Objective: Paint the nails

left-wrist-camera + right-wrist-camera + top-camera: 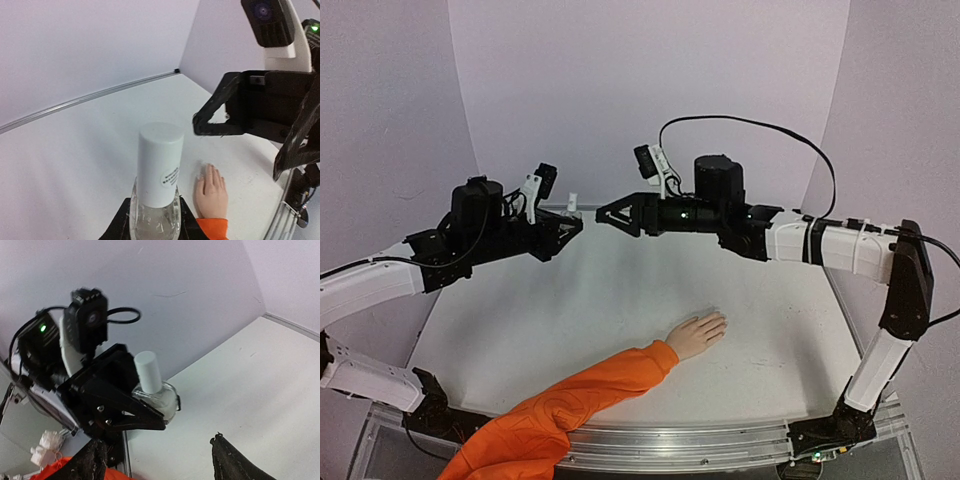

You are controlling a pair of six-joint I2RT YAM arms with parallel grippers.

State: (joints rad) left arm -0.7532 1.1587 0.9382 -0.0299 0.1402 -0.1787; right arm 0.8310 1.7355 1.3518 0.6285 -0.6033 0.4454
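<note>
Two grippers: my left gripper [572, 224] clamps a white-capped clear glass bottle [156, 175] near the counter's [620, 290] far edge; my right gripper [603, 214] gapes wide just beside it. Skin-coloured mannequin nails [719, 321] lie toward the near edge.

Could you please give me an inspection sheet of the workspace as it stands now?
Surface: white table, no spills seen.
Job's things: mannequin hand lies flat, in an orange sleeve; nails too small to judge; polish bottle, white cap on, held above the table.
Clutter: nothing seen.
Grippers: left tool shut on the bottle's glass body; right tool open, facing the cap, apart from it.
Cables: black cable loops above the right arm.
Surroundings: plain pale walls.
</note>
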